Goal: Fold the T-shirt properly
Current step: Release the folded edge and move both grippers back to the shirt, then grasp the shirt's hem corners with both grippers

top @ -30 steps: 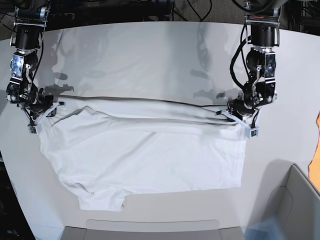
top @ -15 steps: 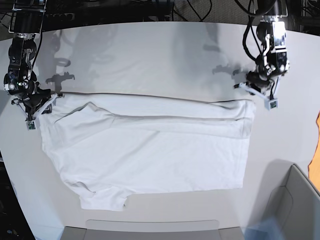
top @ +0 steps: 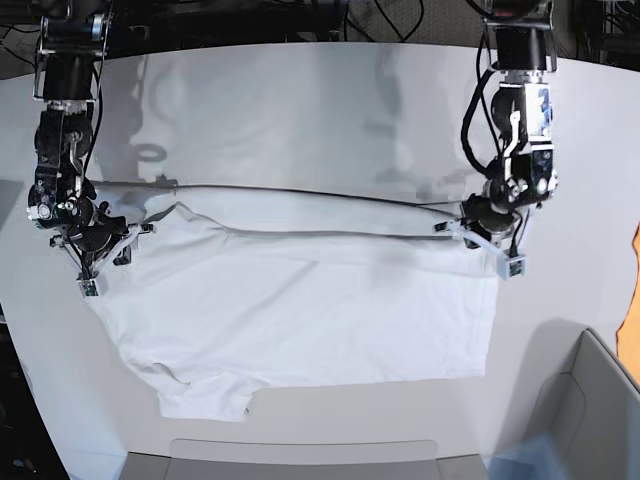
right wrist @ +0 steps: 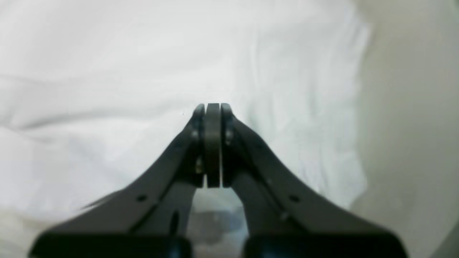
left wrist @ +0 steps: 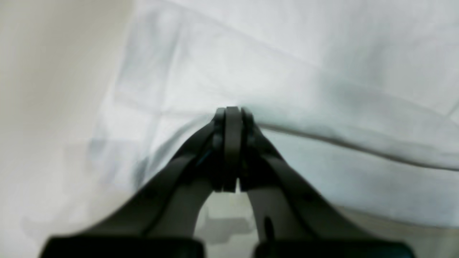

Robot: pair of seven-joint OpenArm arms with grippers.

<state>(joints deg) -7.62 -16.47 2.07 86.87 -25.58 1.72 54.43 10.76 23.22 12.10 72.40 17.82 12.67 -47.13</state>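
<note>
The white T-shirt lies spread and wrinkled on the white table, with its upper edge lying loose between both arms. At the view's right, my left gripper is shut above the shirt's upper right corner. In the left wrist view its jaws are closed above the cloth. At the view's left, my right gripper is shut at the upper left corner. The right wrist view shows its jaws pressed together above the fabric.
A grey bin stands at the front right corner. A grey tray edge runs along the front. Something orange shows at the right border. Dark cables and frames line the back of the table.
My left gripper has come up and inward. My right gripper has moved toward the front and closed.
</note>
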